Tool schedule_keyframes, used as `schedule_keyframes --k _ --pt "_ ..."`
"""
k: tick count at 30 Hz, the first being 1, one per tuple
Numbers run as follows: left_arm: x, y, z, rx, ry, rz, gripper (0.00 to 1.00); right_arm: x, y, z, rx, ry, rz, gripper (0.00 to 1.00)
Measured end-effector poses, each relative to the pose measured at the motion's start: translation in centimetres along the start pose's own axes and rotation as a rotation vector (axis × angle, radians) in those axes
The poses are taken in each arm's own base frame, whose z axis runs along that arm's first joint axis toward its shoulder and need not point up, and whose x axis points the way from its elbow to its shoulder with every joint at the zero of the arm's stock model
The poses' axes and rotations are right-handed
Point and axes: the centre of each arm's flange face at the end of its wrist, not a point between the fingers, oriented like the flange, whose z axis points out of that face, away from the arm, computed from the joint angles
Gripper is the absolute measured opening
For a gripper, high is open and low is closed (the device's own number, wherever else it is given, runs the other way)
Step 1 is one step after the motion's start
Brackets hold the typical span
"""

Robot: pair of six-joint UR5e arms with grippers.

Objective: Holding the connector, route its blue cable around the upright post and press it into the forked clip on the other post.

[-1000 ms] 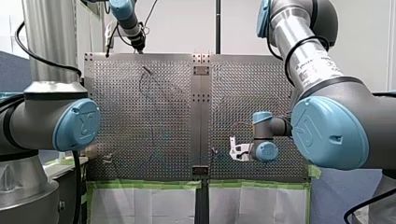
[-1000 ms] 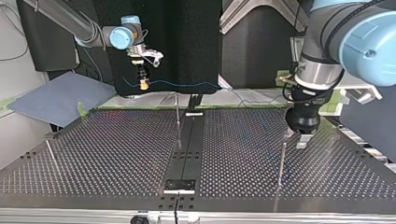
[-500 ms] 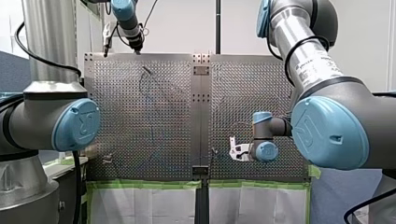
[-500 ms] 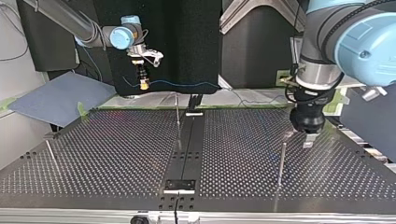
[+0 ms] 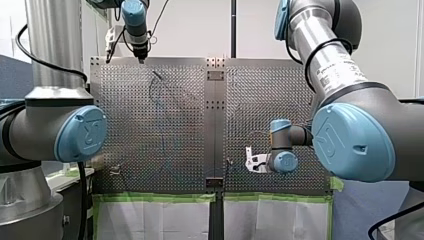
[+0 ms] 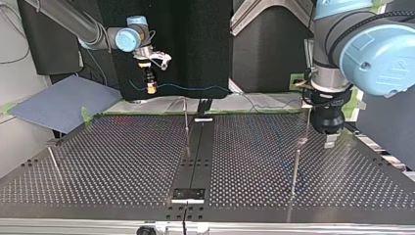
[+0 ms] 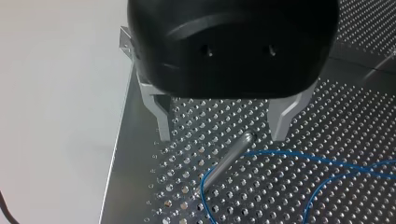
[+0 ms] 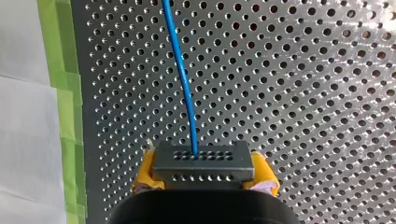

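the connector (image 8: 203, 161) is gripped between the yellow pads (image 8: 144, 173) of the right gripper (image 8: 203, 170), clamped from both sides, and the blue cable (image 8: 182, 79) is seen leaving its face and running out over the perforated table (image 8: 303, 93). in the top view the connector is held in the air beyond the table's far edge, at the view's left. the left gripper (image 7: 222, 128) is held with its metal fingers (image 7: 162, 119) spread apart and nothing grasped between them. an upright post (image 7: 229, 156) stands just ahead of the gap, and the cable is seen curving close beside it.
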Motion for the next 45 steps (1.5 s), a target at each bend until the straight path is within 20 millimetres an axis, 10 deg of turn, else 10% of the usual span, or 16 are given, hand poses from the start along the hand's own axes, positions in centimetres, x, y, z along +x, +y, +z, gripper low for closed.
schedule_keyframes --k 22,37,45 --pt "0.0 -0.6 -0.4 0.000 -0.010 0.021 0.98 0.1 -0.1 0.0 0.002 -0.001 0.000 0.00" --pt "-0.2 -4.7 -2.3 0.093 -0.107 0.140 0.98 0.1 -0.1 0.0 0.001 -0.002 0.002 0.00" --pt "3.7 -7.8 -1.3 0.105 -0.086 0.240 0.98 0.1 -0.1 0.0 0.001 0.000 0.005 0.00"
